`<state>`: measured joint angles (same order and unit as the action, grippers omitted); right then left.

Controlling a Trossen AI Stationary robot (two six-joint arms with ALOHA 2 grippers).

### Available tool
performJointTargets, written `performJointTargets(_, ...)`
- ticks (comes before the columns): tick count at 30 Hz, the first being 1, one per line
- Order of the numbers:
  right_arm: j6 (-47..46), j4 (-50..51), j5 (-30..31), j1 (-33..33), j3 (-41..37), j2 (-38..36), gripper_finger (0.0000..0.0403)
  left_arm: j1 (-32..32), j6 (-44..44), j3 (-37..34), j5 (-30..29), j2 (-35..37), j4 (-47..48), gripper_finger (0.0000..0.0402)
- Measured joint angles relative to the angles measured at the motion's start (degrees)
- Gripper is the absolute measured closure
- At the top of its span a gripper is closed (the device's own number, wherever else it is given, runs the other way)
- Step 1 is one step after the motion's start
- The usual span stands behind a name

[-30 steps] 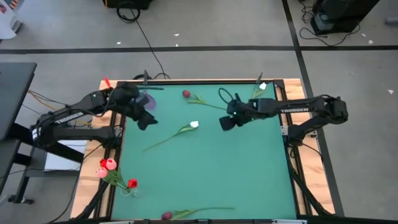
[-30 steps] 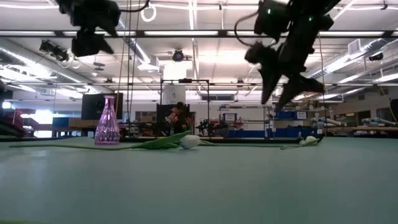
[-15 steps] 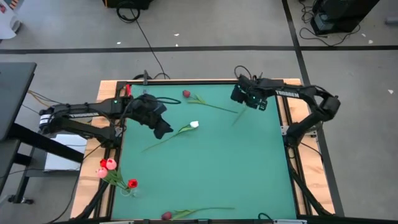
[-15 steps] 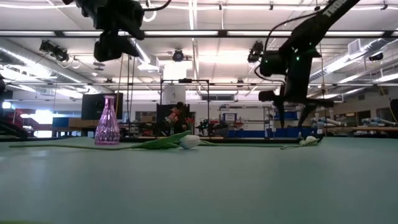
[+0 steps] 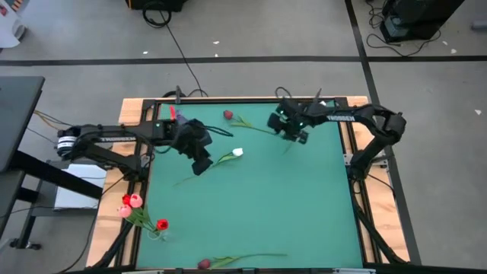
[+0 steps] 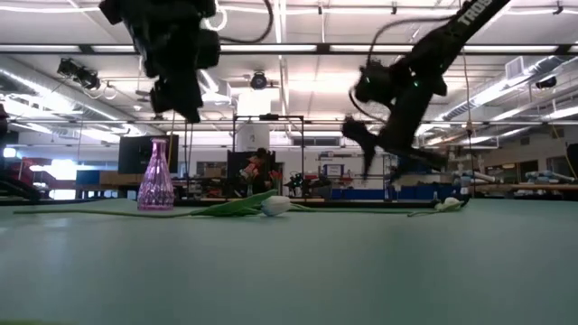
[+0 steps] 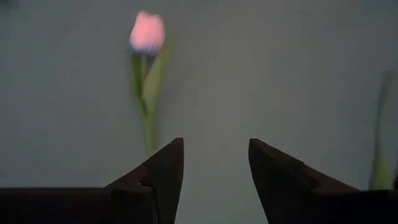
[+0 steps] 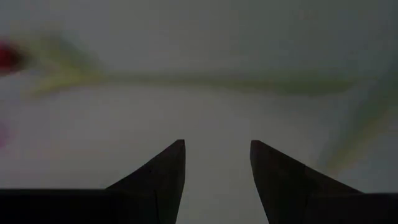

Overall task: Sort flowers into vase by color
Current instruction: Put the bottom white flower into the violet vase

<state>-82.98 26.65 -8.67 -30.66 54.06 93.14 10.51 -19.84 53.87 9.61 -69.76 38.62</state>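
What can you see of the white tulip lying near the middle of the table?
The white tulip is an artificial flower with a small white head, a long thin green stem and a leaf. It lies flat on the green table, head toward the far right, stem running back toward the near left. Nothing grips it; the left gripper hovers above its stem, fingers open. In the low view its head rests on the mat.

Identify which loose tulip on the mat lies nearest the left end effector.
The white tulip mid-mat, beside the left end effector; the dark red tulips lie at the mat's edges.
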Motion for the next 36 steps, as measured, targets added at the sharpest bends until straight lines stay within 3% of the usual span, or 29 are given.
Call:
performJointTargets(6, -11.1, -16.0, 2.5, 11.4, 0.0, 0.1, 0.0214, 2.5, 2.7, 0.0, -0.6, -4.0, 0.2, 0.0216)
performJointTargets(19, -18.0, -22.6, 6.5, 20.7, 0.0, 0.6, 0.0214, 2.8, 6.3, 0.0, -2.0, -17.0, -1.6, 0.0216)
performJointTargets(22, -21.2, -28.0, 7.4, 21.9, 0.0, 3.0, 0.0214, 2.8, 4.3, 0.3, -1.2, -16.5, 1.2, 0.0216)
performJointTargets(27, -28.2, -43.6, 5.5, 22.1, 1.9, 12.4, 0.0214, 3.2, 3.1, 4.6, -1.2, -13.9, 14.9, 0.0216)
performJointTargets(36, -33.1, -45.9, -0.2, 22.2, 15.9, 25.4, 0.0214, 3.2, 2.1, 9.1, -2.5, -7.9, 21.3, 0.0216)
